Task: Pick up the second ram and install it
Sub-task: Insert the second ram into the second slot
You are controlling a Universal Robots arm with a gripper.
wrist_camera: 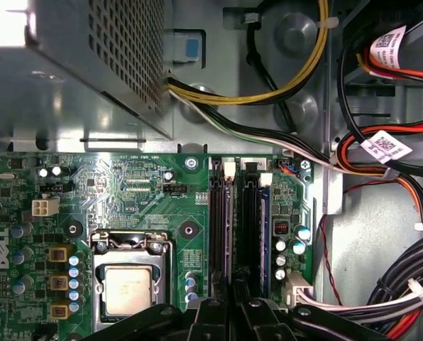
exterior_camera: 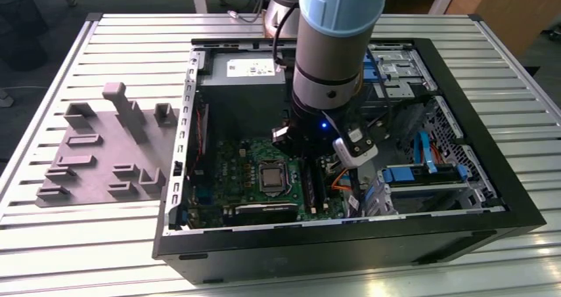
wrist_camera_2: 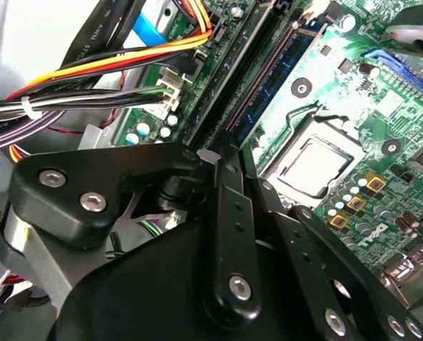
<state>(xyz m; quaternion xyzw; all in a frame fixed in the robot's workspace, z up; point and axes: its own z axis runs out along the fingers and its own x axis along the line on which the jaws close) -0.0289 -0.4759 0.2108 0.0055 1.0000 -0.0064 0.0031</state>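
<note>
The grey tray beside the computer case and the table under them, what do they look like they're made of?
The grey tray looks like matte moulded plastic: one even dull grey with raised blocks and no shine. The table seems to be bare metal, likely aluminium, given its pale ribbed slats that catch glare. The computer case looks like black-painted sheet metal, though its front could be plastic.

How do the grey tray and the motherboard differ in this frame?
The grey tray lies on the slatted table outside the case; the motherboard sits inside it. The tray is plain grey with raised blocks; the motherboard is green with a square silver chip. Both lie flat.
</note>
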